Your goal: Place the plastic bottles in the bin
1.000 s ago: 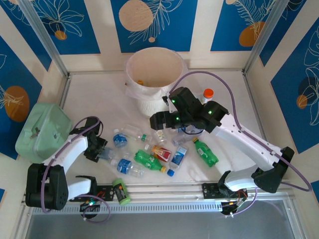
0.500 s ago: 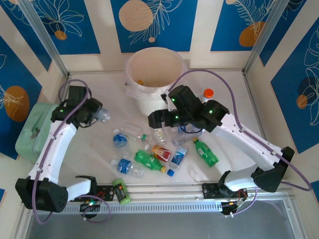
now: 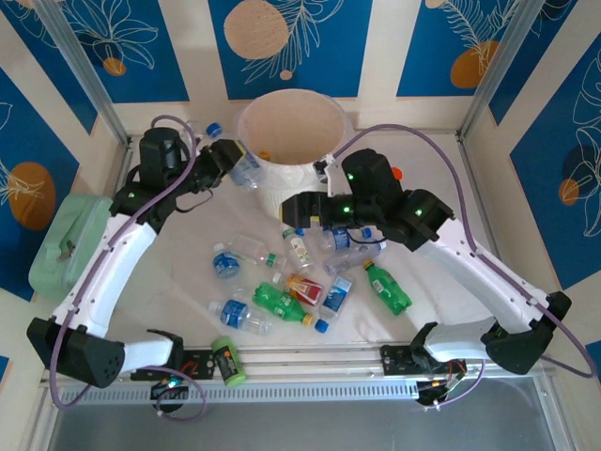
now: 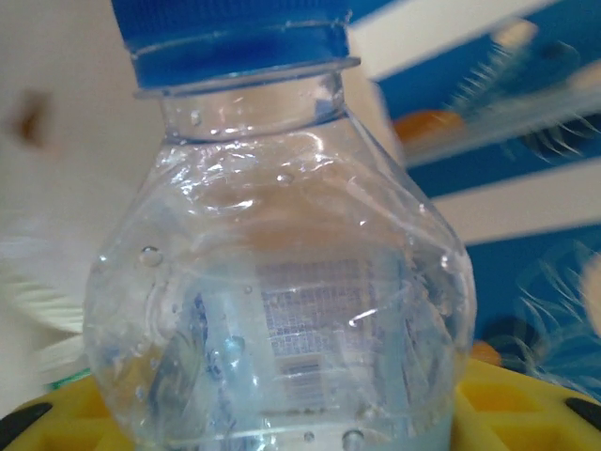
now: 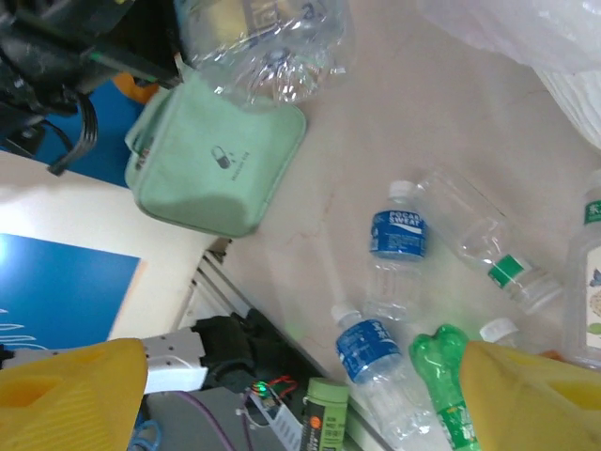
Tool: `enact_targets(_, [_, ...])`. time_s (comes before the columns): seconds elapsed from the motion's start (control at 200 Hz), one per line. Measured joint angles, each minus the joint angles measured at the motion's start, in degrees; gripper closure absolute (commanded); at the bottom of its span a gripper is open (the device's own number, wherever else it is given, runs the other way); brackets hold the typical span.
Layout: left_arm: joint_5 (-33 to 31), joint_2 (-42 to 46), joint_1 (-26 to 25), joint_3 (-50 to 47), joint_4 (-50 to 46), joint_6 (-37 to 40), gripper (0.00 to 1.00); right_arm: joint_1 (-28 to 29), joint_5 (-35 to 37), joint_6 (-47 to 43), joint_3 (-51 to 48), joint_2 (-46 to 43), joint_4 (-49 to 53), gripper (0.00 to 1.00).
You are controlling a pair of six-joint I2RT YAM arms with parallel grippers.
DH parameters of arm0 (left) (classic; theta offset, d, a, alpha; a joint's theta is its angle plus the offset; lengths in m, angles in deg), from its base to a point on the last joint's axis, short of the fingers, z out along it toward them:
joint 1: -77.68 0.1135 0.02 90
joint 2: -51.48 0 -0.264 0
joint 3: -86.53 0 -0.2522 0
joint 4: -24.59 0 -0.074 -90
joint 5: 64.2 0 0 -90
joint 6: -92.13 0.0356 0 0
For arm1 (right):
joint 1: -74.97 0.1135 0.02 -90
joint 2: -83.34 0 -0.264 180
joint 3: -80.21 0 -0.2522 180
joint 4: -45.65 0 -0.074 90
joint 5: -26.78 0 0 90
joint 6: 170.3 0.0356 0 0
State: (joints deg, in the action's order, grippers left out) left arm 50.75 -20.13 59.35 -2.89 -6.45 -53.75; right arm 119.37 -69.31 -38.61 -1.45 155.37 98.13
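Note:
My left gripper is raised beside the left rim of the white ribbed bin, shut on a clear plastic bottle with a blue cap. Its yellow fingers show on either side of the bottle's lower body. My right gripper hangs open over the pile, with nothing between its yellow fingers. Several bottles lie on the table: two blue-labelled ones, a clear green-labelled one, green ones and a red-labelled one.
The pale green boxy container sits at the left edge. A short green-and-black cylinder lies by the front rail. An orange-capped bottle stands behind the right arm. Bare table lies left of the pile.
My left arm has lifted the blue-capped bottle from the table's left side up to the bin's left rim. The right gripper rose slightly above the pile.

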Motion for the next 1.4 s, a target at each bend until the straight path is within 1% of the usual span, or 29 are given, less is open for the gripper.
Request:
enact_targets(0.14, [6.56,-0.02,-1.81,-0.07,9.86,-1.73,0.49,-3.72,-4.39,2.36,-0.55,-1.36,-3.17,0.1])
enact_targets(0.26, [10.43,-0.15,-3.45,-0.35,16.15,-3.06,0.47,-6.64,-8.07,4.66,-1.18,-2.14,-6.34,0.09])
enact_targets(0.395, [14.08,-0.92,-5.46,-2.32,23.78,-6.29,0.48,-8.55,-11.65,6.88,-1.73,-2.19,-10.71,0.09])
enact_targets(0.47, [15.19,-1.88,-6.12,-3.48,26.95,-8.11,0.48,-8.96,-13.07,7.85,-1.79,-2.14,-12.46,0.09])
enact_targets(0.635, [16.5,-3.91,-8.07,-4.28,30.6,-10.14,0.48,-9.57,-15.56,9.66,-1.79,-1.73,-16.46,0.1])
enact_targets(0.815, [17.09,-3.98,-10.29,-5.31,36.15,-12.48,0.48,-9.92,-16.72,10.47,-1.77,-0.13,-18.34,0.1])
enact_targets(0.93, [17.44,-4.0,-10.75,-6.78,39.93,-14.91,0.48,-10.03,-16.98,10.91,-1.77,0.59,-18.62,0.11])
enact_targets(1.03, [17.53,-4.28,-10.8,-7.21,42.8,-16.83,0.48,-10.21,-17.33,11.32,-1.77,0.63,-19.12,0.15])
enact_targets(1.205, [17.79,-4.87,-10.84,-7.34,45.11,-17.92,0.48,-10.32,-18.23,11.93,-1.75,0.63,-21.14,0.32])
enact_targets(1.316, [18.03,-5.33,-10.84,-7.37,45.42,-18.25,0.47,-10.4,-18.38,11.93,-1.75,0.63,-21.42,0.34])
enact_targets(1.366, [18.03,-5.4,-10.84,-7.37,45.42,-18.27,0.42,-10.54,-18.4,11.98,-1.75,0.63,-21.38,0.35])
enact_targets(1.401, [18.05,-5.4,-10.84,-7.37,45.44,-18.38,0.32,-10.58,-18.4,11.96,-1.75,0.63,-21.35,0.36])
